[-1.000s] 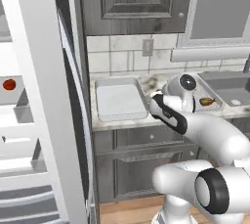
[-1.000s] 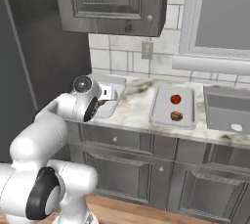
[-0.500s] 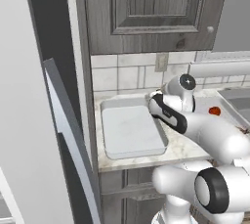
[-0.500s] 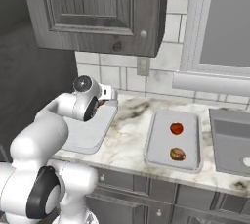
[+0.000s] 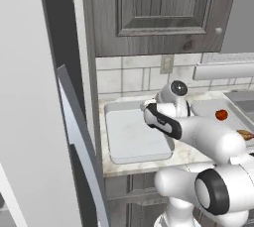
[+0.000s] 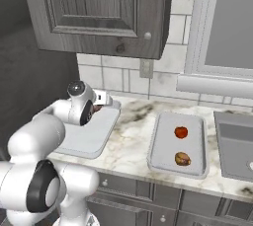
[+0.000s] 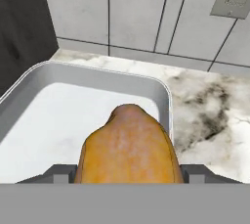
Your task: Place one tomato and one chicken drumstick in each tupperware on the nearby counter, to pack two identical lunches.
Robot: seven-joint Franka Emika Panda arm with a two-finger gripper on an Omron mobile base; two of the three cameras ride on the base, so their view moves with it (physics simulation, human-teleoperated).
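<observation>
My gripper [image 7: 128,173] is shut on a golden-brown chicken drumstick [image 7: 129,145], held above the far right part of an empty grey tupperware [image 7: 166,96]. From the right base camera the gripper [image 6: 102,107] hangs over the far edge of that left tupperware [image 6: 89,136]. A second tupperware [image 6: 163,156] further right holds a red tomato [image 6: 181,132] and another drumstick [image 6: 183,159]. Both stand on the white marble-look counter [image 6: 131,131]. In the left base view my arm crosses the empty tupperware [image 5: 131,139]; the tomato [image 5: 222,115] lies to its right.
An open fridge door [image 5: 74,141] stands close on the left of the counter. Dark grey wall cabinets [image 6: 99,8] hang above the tiled wall with an outlet [image 6: 146,68]. A grey sink [image 6: 237,143] lies at the right end.
The whole picture has shifted: the base has driven closer to the counter and away from the fridge shelves. My gripper has kept the drumstick and now hangs over the left tupperware.
</observation>
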